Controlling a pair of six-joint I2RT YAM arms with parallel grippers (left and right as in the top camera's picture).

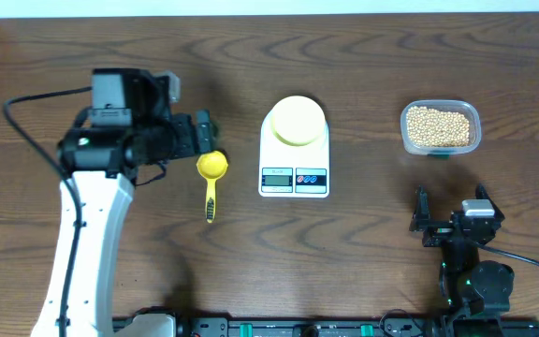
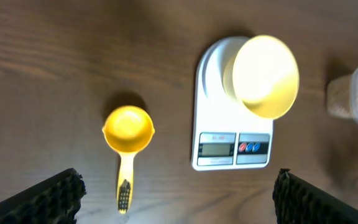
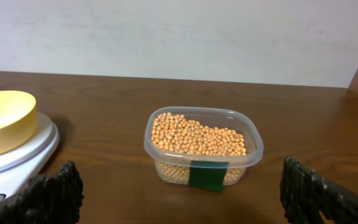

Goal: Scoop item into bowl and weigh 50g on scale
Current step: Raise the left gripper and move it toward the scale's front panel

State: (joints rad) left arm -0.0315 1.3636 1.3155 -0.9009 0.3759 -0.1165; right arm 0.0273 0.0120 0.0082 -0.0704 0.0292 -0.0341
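Observation:
The item, small tan beans [image 1: 440, 127] [image 3: 199, 138], fills a clear plastic tub at the right. The pale yellow-green bowl [image 1: 297, 120] [image 2: 265, 74] [image 3: 2, 118] stands empty on the white scale [image 1: 294, 178] [image 2: 232, 149] [image 3: 23, 152] at the table's middle. A yellow scoop [image 1: 211, 170] [image 2: 128, 129] lies left of the scale, cup away from me, handle toward the front. My left gripper [image 1: 206, 133] [image 2: 179, 186] hovers open just above and left of the scoop's cup, holding nothing. Open and empty as well, my right gripper [image 1: 449, 213] [image 3: 179, 174] sits in front of the tub.
The clear tub [image 1: 441, 140] [image 3: 247, 155] carries a green tape patch on its near wall. A pale wall runs behind the table's far edge [image 3: 179, 78]. Bare wood lies between scoop, scale and tub.

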